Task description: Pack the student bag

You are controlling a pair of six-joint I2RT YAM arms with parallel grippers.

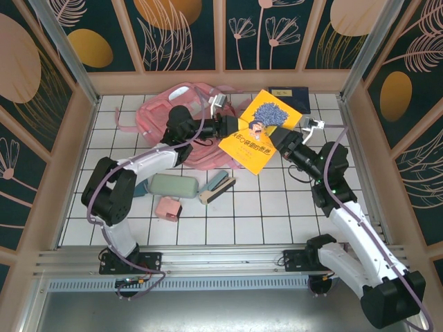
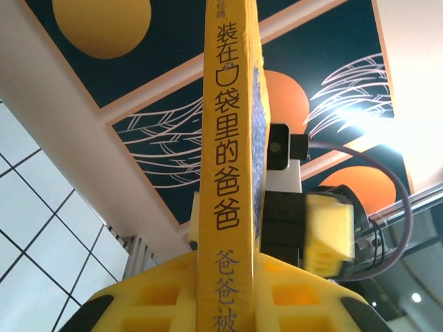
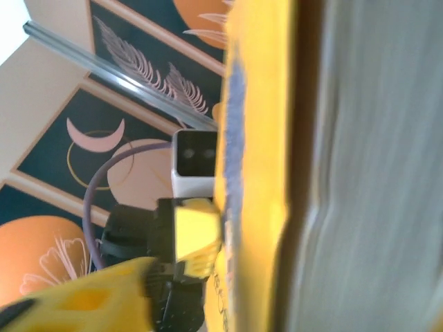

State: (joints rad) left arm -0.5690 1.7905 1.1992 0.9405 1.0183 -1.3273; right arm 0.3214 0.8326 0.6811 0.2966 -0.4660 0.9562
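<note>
- The left jaws are shut tight on the yellow book [image 1: 259,131], at its left edge. In the left wrist view, the spine with black writing stands straight up between the yellow fingers [image 2: 152,297].
- The right jaws sit at the book's other edge. The right wrist view is blurry and the book blocks most of it. These jaws are not tight on the book, but I cannot tell how wide they are.
- The book is held up and tilted between the two arms.
- The student bag [image 1: 159,111] lies on the white tiled counter [image 1: 263,207] at the back, just behind the left jaws. The left arm [image 1: 149,162] and the yellow book cover part of it.
- A dark blue book [image 1: 289,93] lies at the back, with one corner hidden by the yellow book.
- Nearer to the arms lie a grey-green pencil case [image 1: 173,185], a small pink box [image 1: 168,207] and a teal and tan thing [image 1: 218,187] that is too small to make out.
</note>
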